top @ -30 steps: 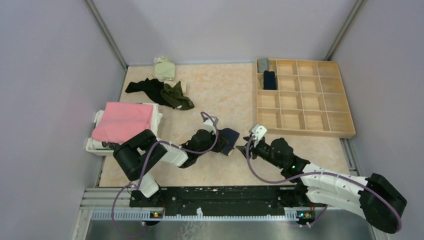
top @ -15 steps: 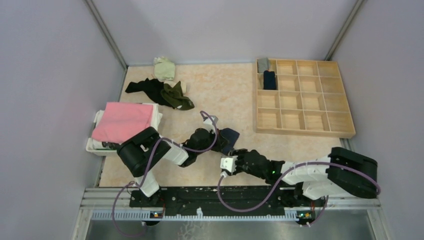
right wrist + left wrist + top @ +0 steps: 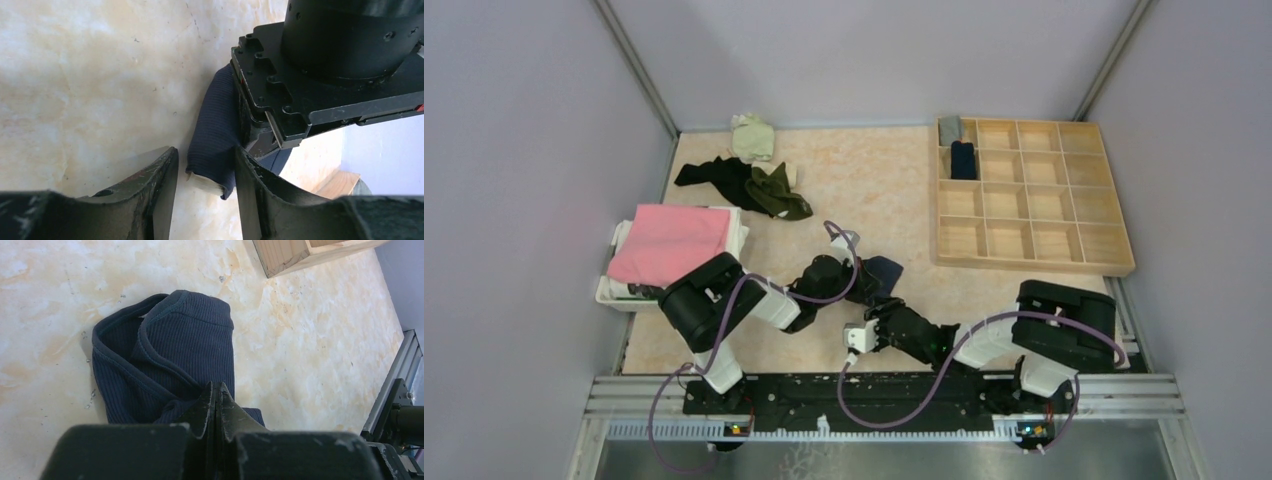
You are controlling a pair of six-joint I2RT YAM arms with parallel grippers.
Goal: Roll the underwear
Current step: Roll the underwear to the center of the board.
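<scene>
**Left jaws pinched on the navy underwear, right jaws apart beside it**

At the far left we see a folded pink cloth [image 3: 669, 243] lying on a white tray [image 3: 614, 290]. Behind it, near the back wall, a pale green cloth [image 3: 752, 135] sits just beyond a dark pile [image 3: 719, 178] of underwear, with an olive piece [image 3: 779, 195] at the pile's right end.

Towards the middle of the table [image 3: 864, 180], the left gripper [image 3: 216, 387] has its jaws pressed together on a fold of the navy underwear [image 3: 185, 345]. The ribbed fabric is bunched up to the fingertips and spreads away from them, flat on the tabletop.

Just to the right and nearer the front edge, the right gripper [image 3: 205, 152] points at the same garment with its jaws apart. From its wrist camera the end of the navy cloth shows between its fingers [image 3: 155, 190]. We cannot tell whether they touch it.

At the far right stands a wooden tray [image 3: 1114, 265] of compartments. Its far-left column holds a grey piece [image 3: 949, 128] in the back cell and a dark blue roll [image 3: 963, 158] in the next.
</scene>
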